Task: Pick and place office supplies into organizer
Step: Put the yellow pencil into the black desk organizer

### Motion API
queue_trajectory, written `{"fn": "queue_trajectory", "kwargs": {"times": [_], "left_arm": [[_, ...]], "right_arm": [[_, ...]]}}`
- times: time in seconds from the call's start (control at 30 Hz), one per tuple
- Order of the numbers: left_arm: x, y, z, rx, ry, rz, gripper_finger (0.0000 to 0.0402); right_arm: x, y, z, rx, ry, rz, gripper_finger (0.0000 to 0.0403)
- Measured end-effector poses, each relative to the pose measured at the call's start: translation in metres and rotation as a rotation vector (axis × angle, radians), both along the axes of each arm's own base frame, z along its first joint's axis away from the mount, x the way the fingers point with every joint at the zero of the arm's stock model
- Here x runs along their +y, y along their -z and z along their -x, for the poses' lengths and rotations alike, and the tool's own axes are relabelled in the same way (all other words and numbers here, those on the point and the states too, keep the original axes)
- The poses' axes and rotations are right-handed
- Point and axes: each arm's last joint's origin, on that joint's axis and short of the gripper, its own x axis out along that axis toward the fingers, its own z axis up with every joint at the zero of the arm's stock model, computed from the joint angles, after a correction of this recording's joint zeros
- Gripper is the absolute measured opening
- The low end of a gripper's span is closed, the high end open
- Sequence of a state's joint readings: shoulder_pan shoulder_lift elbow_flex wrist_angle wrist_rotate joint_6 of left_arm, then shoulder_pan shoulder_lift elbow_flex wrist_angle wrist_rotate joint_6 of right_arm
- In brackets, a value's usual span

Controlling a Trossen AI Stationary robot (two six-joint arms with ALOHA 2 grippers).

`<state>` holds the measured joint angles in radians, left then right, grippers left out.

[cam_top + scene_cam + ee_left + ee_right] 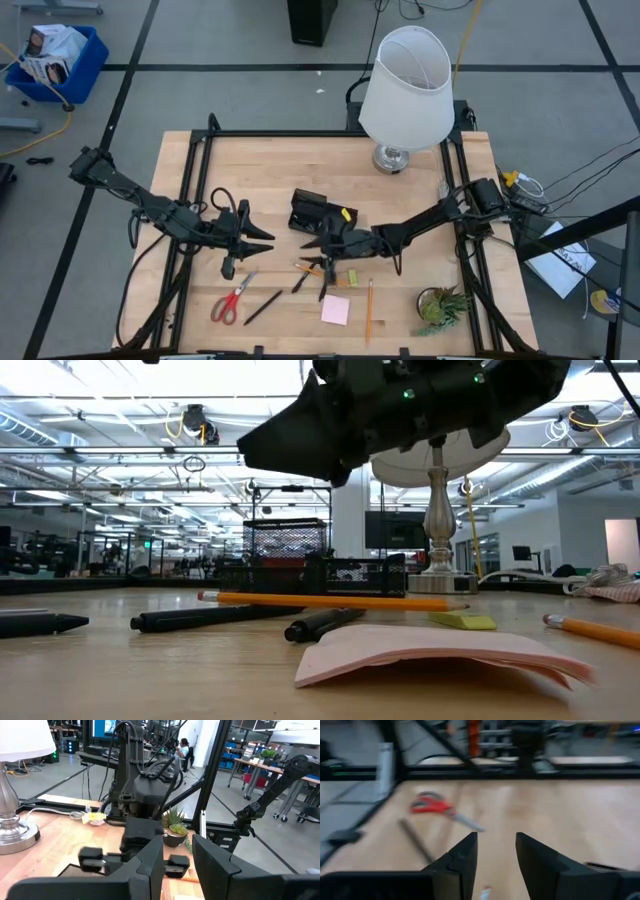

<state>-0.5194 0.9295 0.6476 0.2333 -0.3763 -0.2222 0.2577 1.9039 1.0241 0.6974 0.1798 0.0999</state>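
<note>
On the wood table [260,160], near the middle: a small black tray [310,210] with little boxes in it. Just a dark mesh shape [300,560] far back in the low view. Something small and yellow [345,214] at its right end; cannot tell if in or on.

To the left of the tray, near but not touching: the left claw [262,241]. Fingers spread apart [177,840], nothing between them.

Just in front of the tray: the right claw [310,243], reaching in from the right side. Fingers spread too [496,837], holding nothing, only bare wood in the gap. Cannot tell if touching the tray.

Lying loose on the table in front of both claws:
- red scissors [232,300], off to the left, also seen past the right claw [432,806]
- a black pen [262,306] just right of the scissors
- two more black pens [302,280] [325,285] under the right claw
- an orange pencil [310,268] across those pens, long and flat in the low view [330,600]
- a yellow-green eraser [351,277] [462,621] beside them
- a pink pad of sticky notes [335,309] near the front edge, top sheets curling up [430,650]
- another orange pencil [369,310] right of the pad

None of these in the tray.

At the back of the table: a lamp [405,85] with a white shade. At the front right corner: a little green plant [440,305].
</note>
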Motion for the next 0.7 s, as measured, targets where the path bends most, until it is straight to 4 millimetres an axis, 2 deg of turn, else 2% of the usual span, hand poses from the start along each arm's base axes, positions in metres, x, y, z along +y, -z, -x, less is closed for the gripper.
{"fn": "queue_trajectory", "kwargs": {"times": [0.1,0.2,0.27,0.37,0.53,0.7], "left_arm": [[0.000,0.000,0.000,0.000,0.000,-0.001,0.0106],[0.000,0.000,0.000,0.000,0.000,-0.001,0.0106],[0.000,0.000,0.000,-0.001,-0.001,-0.001,0.0106],[0.000,0.000,0.000,-0.003,-0.002,0.000,0.0106],[0.000,0.000,0.000,-0.002,-0.009,0.001,0.0106],[0.000,0.000,0.000,-0.001,-0.009,0.017,0.0106]], "right_arm": [[0.001,0.002,0.000,0.033,-0.016,-0.046,0.0126],[0.003,0.004,-0.003,0.165,0.009,-0.017,0.0126],[0.005,-0.001,-0.008,0.225,0.028,-0.020,0.0126],[0.009,-0.012,-0.015,0.244,0.030,-0.027,0.0126],[0.022,-0.017,-0.015,0.307,0.035,0.001,0.0126],[0.025,-0.020,-0.019,0.338,0.085,-0.001,0.0126]]}}
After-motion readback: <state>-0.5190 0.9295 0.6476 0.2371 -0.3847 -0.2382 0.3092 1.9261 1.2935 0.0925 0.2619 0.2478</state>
